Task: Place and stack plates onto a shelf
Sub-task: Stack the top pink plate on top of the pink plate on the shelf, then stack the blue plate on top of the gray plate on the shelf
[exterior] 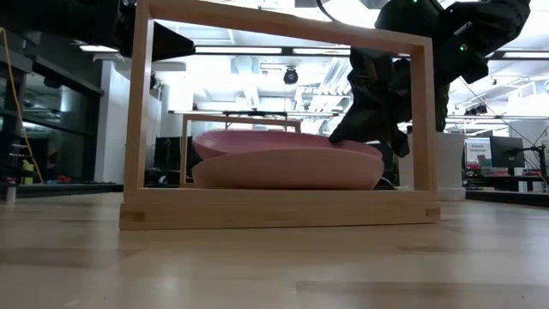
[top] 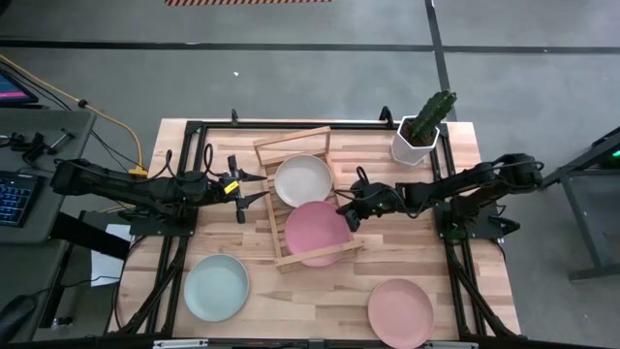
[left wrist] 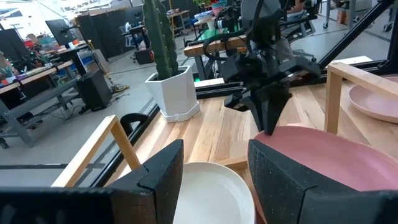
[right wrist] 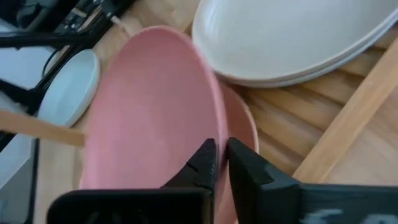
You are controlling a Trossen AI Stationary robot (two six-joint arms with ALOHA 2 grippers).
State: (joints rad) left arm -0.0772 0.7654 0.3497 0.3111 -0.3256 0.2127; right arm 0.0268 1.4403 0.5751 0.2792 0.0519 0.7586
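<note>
The right gripper [top: 351, 215] pinched the right rim of the upper pink plate [top: 318, 233], stacked on the shelf [top: 302, 260]; the left gripper [top: 254, 186] waited spread, left of it.

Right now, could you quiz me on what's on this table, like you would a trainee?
1. True or false: the shelf holds only pink plates.
2. Which gripper is at the top pink plate's rim: A) left gripper B) right gripper?
3. How many plates lie on the table off the shelf?

Key:
1. False; a cream plate is there too.
2. B.
3. Two: the mint plate and the loose pink plate.
</note>
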